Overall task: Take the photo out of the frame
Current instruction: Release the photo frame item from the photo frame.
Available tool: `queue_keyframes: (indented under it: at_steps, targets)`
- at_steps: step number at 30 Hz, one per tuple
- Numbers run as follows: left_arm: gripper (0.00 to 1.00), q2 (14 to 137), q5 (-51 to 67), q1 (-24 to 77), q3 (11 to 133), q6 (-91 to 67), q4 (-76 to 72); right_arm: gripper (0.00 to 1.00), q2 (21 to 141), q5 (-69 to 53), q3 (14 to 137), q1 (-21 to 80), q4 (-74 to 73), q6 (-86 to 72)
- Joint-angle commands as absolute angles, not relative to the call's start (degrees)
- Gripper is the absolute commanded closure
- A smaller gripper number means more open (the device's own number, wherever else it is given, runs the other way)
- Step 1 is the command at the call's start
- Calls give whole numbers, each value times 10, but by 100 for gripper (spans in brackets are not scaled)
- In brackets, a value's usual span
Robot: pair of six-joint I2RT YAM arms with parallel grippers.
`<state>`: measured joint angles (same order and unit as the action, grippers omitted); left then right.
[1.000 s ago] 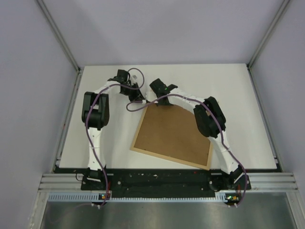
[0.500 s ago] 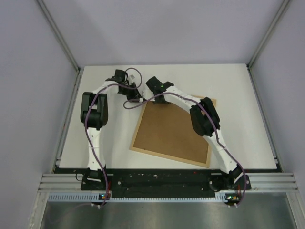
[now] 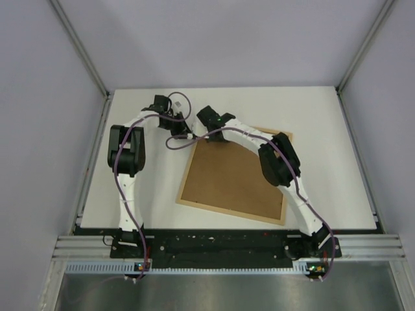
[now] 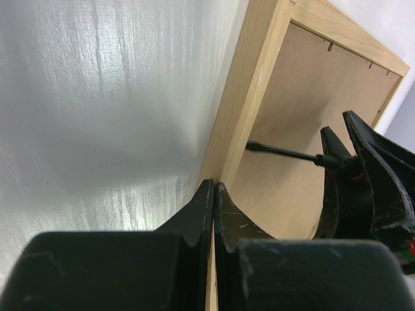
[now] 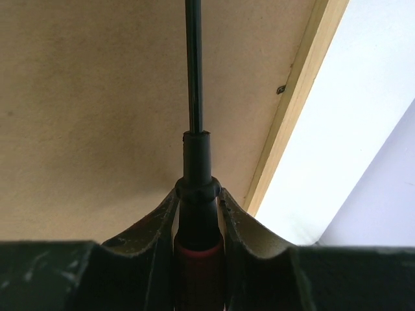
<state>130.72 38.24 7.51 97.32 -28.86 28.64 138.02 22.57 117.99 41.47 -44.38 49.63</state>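
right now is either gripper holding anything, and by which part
A screwdriver, by its handle, in the right gripper; the left gripper is shut on nothing.

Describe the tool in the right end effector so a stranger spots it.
Find the large light-wood picture frame lying back-up on the white table. Over its far-left corner, the right end effector grips a thin black screwdriver with a red collar, the only tool there.

We find the overhead view evenly and softly lit, shadows faint. The worktop [image 4: 97, 97] carries streaky glare in the left wrist view, where the left gripper [image 4: 213, 189] sits dark and blurred close up.
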Motion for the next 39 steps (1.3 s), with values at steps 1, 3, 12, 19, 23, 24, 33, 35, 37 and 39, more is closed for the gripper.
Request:
queue_keyframes:
  at_steps: [1, 3, 12, 19, 23, 24, 33, 35, 37, 39]
  targets:
    - [99, 1308, 355, 81, 951, -279, 317, 100, 1280, 193, 1146, 421, -381, 476]
    - [99, 1307, 355, 81, 951, -279, 316, 100, 1264, 184, 1129, 421, -381, 475]
    - [99, 1302, 355, 81, 948, -282, 315, 100, 1277, 190, 1083, 419, -381, 482]
    - [99, 1296, 352, 79, 945, -279, 314, 100, 1310, 200, 1081, 416, -394, 497]
    - [99, 1298, 354, 79, 944, -281, 312, 100, 1335, 210, 1113, 416, -416, 504]
    - [99, 1298, 354, 79, 944, -282, 312, 100, 1345, 214, 1121, 416, -424, 506]
    - [99, 1296, 357, 79, 941, -283, 309, 100, 1382, 236, 1183, 415, -454, 507]
    - [99, 1297, 358, 79, 941, -283, 310, 100, 1382, 235, 1182, 413, -457, 507]
    - [99, 1297, 357, 79, 941, -282, 309, 100, 1379, 229, 1179, 412, -461, 506]
    - [99, 1297, 356, 79, 941, -282, 310, 100, 1376, 225, 1175, 410, -463, 506]
